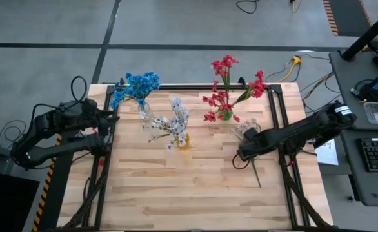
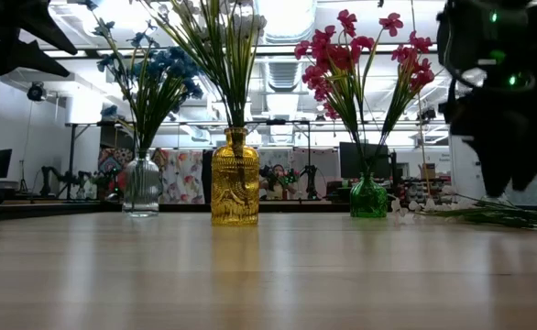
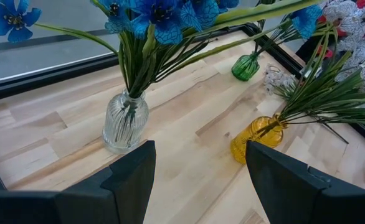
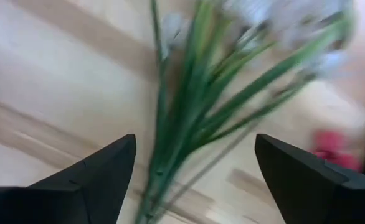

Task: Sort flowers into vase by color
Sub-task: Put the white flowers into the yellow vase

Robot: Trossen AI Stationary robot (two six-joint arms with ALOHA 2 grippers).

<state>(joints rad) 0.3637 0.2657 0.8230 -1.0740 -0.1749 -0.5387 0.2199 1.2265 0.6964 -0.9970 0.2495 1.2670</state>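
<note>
Three vases stand across the far half of the table [image 1: 195, 193]. The clear vase [image 1: 144, 109] holds blue flowers [image 1: 137, 84], the yellow vase [image 1: 184, 140] white flowers [image 1: 171, 121], and the green vase [image 1: 224, 115] red flowers [image 1: 226, 84].

One white sprig [image 1: 250, 138] lies loose on the wood at about 4 o'clock from the green vase. Its blossom head [image 1: 247, 127] points toward 11 o'clock and its stem tip [image 1: 258, 183] toward 5 o'clock, so the long axis runs nearly along the table's depth.

The right gripper [image 1: 242, 153] hovers directly over the sprig's mid-stem, fingers spread wide. In the right wrist view the stems [image 4: 182, 137] pass up between the two fingers [image 4: 89, 180] without either touching them; nothing is held.

The left gripper [image 1: 110, 122] waits at the table's left edge, at 9 o'clock from the clear vase. Its fingers [image 3: 132, 180] are wide and hold nothing.

Judgement: the right arm is plainly the nearer. The next move turns on closing across the stem, whose axis lies crosswise to the finger gap. The matching destination, the yellow vase, lies toward 10 o'clock from that gripper, well apart. Risk: a thin stem may slip or pivot when lifted.
</note>
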